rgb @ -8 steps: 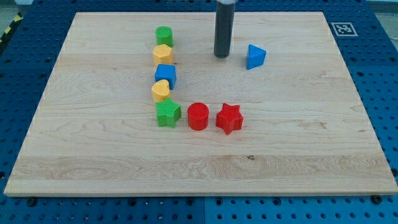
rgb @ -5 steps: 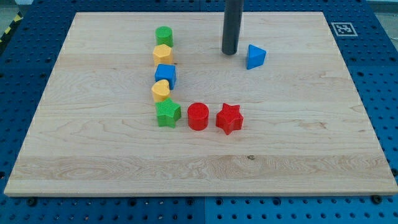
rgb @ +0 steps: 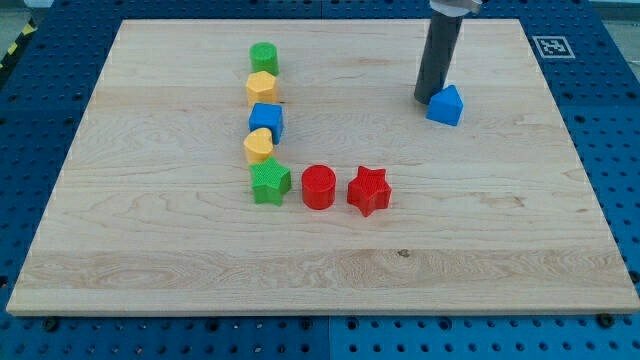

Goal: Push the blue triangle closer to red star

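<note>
The blue triangle (rgb: 446, 106) lies on the wooden board (rgb: 150, 250) at the upper right. My tip (rgb: 428, 98) touches the triangle's upper left side. The red star (rgb: 368, 190) lies near the board's middle, below and to the left of the triangle, well apart from it.
A red cylinder (rgb: 319, 186) sits just left of the star, then a green star (rgb: 270, 182). Above it runs a column: yellow heart-like block (rgb: 258, 146), blue cube (rgb: 266, 121), yellow hexagon (rgb: 262, 87), green cylinder (rgb: 264, 57). A marker tag (rgb: 549, 46) sits off the board's top right corner.
My tip has moved right from left of the blue triangle. The triangle has slid right and slightly down, and now has turned.
</note>
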Available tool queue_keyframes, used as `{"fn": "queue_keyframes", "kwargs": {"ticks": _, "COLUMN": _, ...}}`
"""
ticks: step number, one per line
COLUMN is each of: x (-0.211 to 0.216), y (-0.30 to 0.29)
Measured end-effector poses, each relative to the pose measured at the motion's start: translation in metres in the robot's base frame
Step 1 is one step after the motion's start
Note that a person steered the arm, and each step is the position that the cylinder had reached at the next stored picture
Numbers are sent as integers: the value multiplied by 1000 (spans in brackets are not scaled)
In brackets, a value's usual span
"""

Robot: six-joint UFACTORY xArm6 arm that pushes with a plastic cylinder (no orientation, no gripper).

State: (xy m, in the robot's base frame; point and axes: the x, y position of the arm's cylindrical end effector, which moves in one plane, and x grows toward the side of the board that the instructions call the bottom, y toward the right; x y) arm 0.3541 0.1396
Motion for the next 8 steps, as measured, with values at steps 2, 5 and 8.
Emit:
{"fn": "queue_keyframes", "kwargs": {"ticks": 2, "x": 14, "y": 16}}
{"fn": "queue_keyframes", "kwargs": {"ticks": 5, "x": 68, "y": 55}}
{"fn": "queue_keyframes", "kwargs": {"ticks": 8, "x": 101, "y": 99}}
